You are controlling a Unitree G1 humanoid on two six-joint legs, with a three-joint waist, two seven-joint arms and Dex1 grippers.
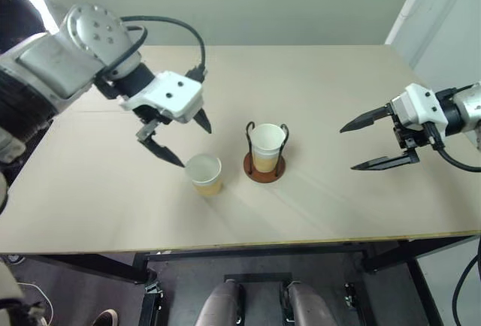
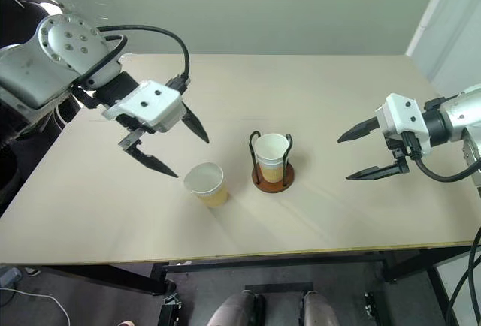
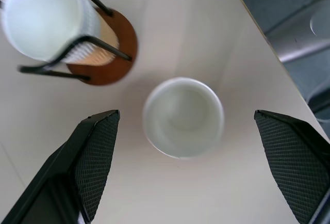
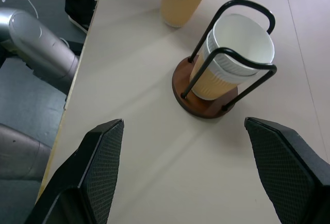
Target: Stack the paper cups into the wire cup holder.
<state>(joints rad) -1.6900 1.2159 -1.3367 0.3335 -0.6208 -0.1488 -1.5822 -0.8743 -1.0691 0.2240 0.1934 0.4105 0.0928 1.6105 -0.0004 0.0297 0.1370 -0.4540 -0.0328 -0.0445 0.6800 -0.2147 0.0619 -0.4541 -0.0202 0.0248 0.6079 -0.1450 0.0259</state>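
just beside the wire cup holder (image 1: 264,162), left gripper (image 1: 180,141) hangs wide open over the last loose cup (image 1: 204,173); next it needs lowering and closing.

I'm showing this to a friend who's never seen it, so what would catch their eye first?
Probably the wire cup holder in the middle of the table, with paper cups already nested in it. Right beside it, toward the robot's left, a single paper cup stands alone, and the left gripper hangs wide open just above it. The right gripper waits open off to the other side.
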